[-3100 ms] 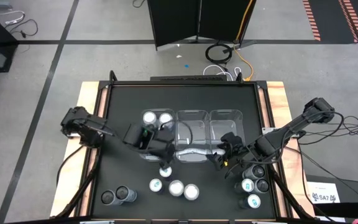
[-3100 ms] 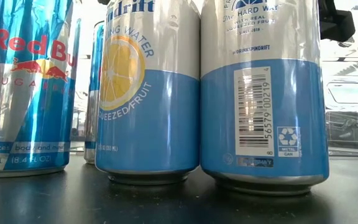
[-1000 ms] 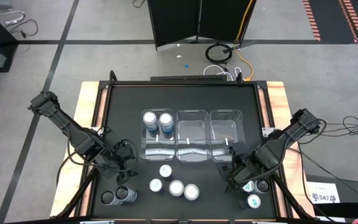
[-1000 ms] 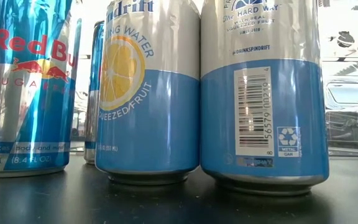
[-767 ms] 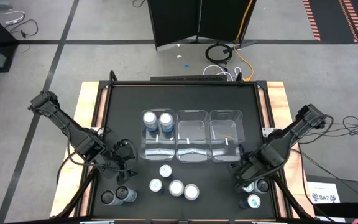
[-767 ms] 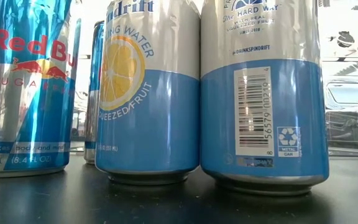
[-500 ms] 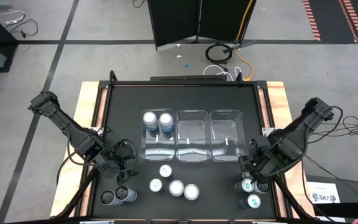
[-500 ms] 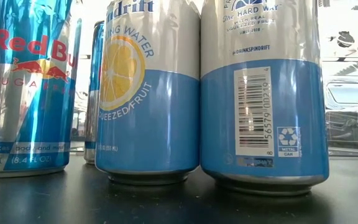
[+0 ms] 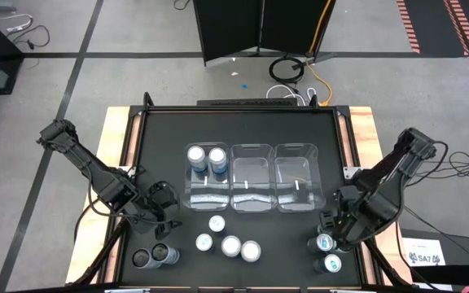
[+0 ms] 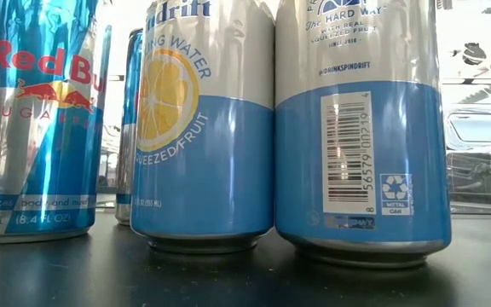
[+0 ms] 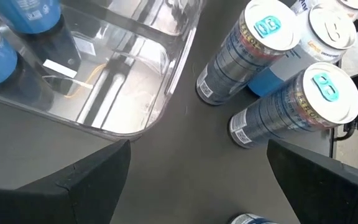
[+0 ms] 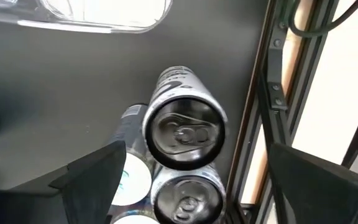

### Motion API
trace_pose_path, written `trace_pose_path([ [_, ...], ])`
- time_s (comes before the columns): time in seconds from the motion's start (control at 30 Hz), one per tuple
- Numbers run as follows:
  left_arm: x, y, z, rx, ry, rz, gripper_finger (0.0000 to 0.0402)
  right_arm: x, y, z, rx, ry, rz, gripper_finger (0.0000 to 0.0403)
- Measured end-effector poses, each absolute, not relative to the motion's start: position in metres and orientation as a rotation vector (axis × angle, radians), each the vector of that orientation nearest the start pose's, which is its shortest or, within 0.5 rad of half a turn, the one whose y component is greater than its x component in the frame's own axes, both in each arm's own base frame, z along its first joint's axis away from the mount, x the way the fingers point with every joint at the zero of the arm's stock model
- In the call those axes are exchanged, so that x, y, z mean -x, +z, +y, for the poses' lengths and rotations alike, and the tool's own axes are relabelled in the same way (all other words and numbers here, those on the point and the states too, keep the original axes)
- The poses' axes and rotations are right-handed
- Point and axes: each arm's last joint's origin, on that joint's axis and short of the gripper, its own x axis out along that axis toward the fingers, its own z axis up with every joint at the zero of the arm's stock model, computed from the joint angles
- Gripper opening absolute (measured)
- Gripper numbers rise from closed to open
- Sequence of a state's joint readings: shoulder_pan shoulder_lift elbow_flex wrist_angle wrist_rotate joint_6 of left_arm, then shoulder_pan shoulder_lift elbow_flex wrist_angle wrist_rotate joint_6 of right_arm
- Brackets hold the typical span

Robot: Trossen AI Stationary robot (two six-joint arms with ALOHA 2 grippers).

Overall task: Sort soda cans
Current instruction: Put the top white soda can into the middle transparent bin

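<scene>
Three clear bins (image 9: 251, 176) are set in a row on the black worktop (image 9: 243, 130). Two blue cans (image 9: 207, 159) are stood in the leftmost bin. The right hand (image 9: 335, 221) is held over the can cluster (image 9: 329, 248) near the right bin's front corner, its fingers spread wide above a black can (image 12: 184, 134), nothing gripped. The left hand (image 9: 163, 213) is poised off the left bin's front corner, fingers likewise wide and empty. Four cans (image 9: 228, 239) are grouped before the middle bin, and two dark cans (image 9: 155, 256) are stood further left.
</scene>
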State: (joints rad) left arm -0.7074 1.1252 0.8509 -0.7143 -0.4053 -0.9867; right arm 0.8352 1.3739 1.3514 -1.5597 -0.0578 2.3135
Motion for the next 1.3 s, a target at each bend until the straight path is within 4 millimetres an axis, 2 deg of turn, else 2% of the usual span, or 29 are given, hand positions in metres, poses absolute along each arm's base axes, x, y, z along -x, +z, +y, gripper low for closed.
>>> trace_pose_path([
  [0.37, -0.167, 0.254, -0.128, 0.398, 0.154, 0.868, 0.0386, -0.147, 0.308, 0.171, -1.107, -1.165, 1.318, 0.0389],
  [0.87, -0.167, 0.254, -0.128, 0.399, 0.154, 0.868, 0.0386, -0.137, 0.274, 0.16, -1.198, -1.082, 1.318, 0.0387],
  [1.03, -0.167, 0.254, -0.128, 0.399, 0.154, 0.869, 0.0386, -0.136, 0.269, 0.159, -1.194, -1.093, 1.323, 0.0368],
  [1.3, -0.167, 0.254, -0.128, 0.4, 0.152, 0.871, 0.0386, -0.136, 0.269, 0.159, -1.2, -1.092, 1.342, 0.0311],
])
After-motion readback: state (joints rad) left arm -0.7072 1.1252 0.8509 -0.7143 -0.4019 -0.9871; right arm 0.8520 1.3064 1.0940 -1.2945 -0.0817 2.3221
